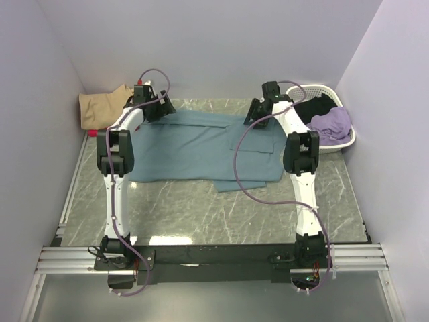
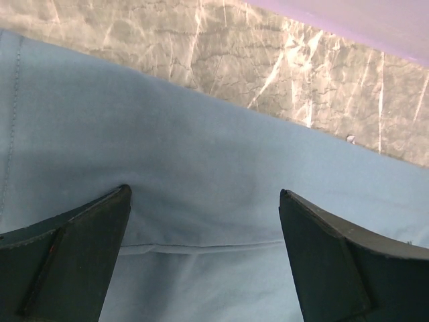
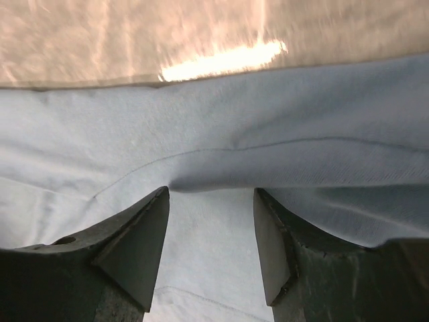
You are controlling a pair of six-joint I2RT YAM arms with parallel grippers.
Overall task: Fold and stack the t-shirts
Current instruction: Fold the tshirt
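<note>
Centrally, the teal-blue t-shirt (image 1: 194,147) lies flat on the marble surface (image 1: 201,215). Both arms reach its 12 o'clock edge. The left pincer (image 2: 204,190) is spread wide over smooth cloth, and the right pincer (image 3: 211,190) is spread at a raised fold. Bare surface runs along 6 o'clock. A tan shirt (image 1: 104,107) lies at 10 and a white basket (image 1: 345,141) at 2.

The left gripper (image 2: 204,194) and right gripper (image 3: 211,194) are cropped by the bottom edge of their wrist views, so only the finger ends show. Glare blurs the table (image 3: 134,33) beyond the right one, and its tips perhaps touch cloth. From above, the left arm (image 1: 114,154) and right arm (image 1: 300,151) leave both sets of fingers in view, and most of the far edge of the teal-blue t-shirt (image 1: 194,151). The left arm hides a corner of the tan t-shirt (image 1: 100,107). The right arm crosses the basket (image 1: 342,139), whose black cloth (image 1: 315,107) is too small to read.
</note>
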